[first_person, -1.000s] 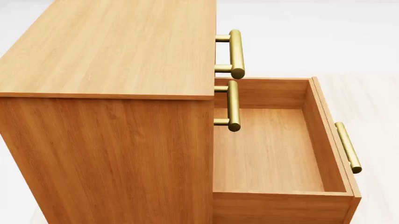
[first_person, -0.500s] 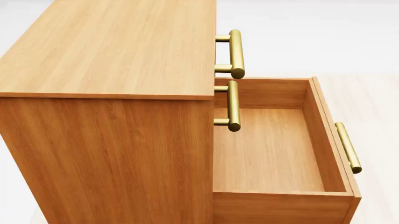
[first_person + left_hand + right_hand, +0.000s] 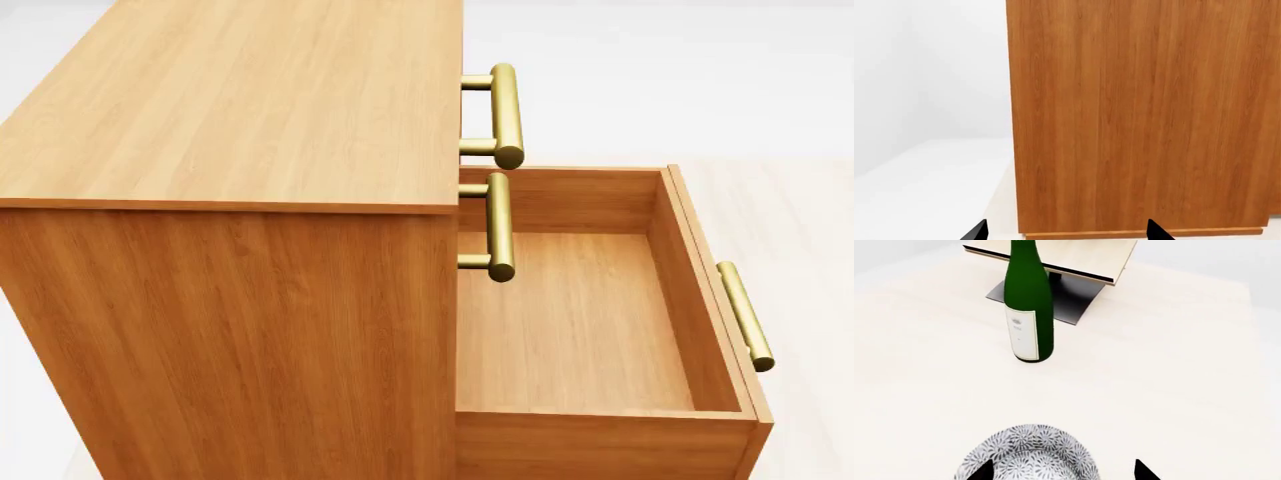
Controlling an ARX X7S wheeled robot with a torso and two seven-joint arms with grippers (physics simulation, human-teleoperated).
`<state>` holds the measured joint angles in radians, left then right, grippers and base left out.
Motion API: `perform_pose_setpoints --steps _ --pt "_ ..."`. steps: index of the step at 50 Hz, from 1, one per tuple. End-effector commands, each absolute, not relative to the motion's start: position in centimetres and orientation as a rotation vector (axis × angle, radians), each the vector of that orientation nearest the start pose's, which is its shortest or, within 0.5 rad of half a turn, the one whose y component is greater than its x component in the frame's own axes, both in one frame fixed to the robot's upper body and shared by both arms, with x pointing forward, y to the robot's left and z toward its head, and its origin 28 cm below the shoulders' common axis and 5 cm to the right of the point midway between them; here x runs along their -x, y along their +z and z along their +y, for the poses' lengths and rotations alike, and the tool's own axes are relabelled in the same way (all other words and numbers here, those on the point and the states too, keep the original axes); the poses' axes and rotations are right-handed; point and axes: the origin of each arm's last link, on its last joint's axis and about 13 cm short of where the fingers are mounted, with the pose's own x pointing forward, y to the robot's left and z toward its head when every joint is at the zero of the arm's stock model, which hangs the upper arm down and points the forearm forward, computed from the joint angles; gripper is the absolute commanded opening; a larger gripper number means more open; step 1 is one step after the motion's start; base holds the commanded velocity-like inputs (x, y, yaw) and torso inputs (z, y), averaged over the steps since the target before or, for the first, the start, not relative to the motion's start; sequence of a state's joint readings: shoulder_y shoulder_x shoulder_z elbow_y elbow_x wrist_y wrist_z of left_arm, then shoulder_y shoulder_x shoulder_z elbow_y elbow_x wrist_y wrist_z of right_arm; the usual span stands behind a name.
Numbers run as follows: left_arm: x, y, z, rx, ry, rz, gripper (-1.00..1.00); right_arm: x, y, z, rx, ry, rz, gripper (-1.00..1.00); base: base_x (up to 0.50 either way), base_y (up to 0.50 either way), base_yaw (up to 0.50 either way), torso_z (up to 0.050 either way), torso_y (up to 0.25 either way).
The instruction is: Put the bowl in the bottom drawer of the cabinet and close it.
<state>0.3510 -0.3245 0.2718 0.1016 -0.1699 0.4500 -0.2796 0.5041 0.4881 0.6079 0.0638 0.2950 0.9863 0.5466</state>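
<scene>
The bowl sits right under the right gripper, between its two dark fingertips, which stand apart on either side of the rim without touching it, so that pincer is open and has hold of nothing. Being round, the bowl has no long axis to line up with; the move ahead looks like a straight drop onto it and a squeeze across the rim. The right arm is plainly the nearer one. The left gripper shows only two black tips spread apart, empty too, pointed at the plain side panel of the cabinet close in front of it. The bowl rests on a pale, flat tabletop with bare room around it; a green bottle stands upright beyond it, well apart, and behind that a light wooden rack on a dark base. From the head view the bottom drawer is pulled out and nothing lies in it, its brass handle on the outer face, the two handles above it against shut fronts. Neither arm shows in that view, and I cannot tell how far the bowl is from the drawer, so the carry across may be the awkward part
</scene>
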Motion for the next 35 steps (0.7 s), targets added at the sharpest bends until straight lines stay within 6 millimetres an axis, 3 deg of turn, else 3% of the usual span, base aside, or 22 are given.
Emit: perform_pose_setpoints --steps 1,35 --pt "-11.7 0.2 22.1 0.001 -0.041 -0.130 1.00 -24.0 12.3 -31.6 -0.160 -1.155 0.387 1.00 0.00 0.00 0.00 0.000 0.000" --pt "-11.7 -0.2 21.7 0.001 -0.040 -0.130 1.00 -24.3 9.2 -33.0 -0.307 -1.113 0.495 1.00 0.00 0.00 0.00 0.000 0.000"
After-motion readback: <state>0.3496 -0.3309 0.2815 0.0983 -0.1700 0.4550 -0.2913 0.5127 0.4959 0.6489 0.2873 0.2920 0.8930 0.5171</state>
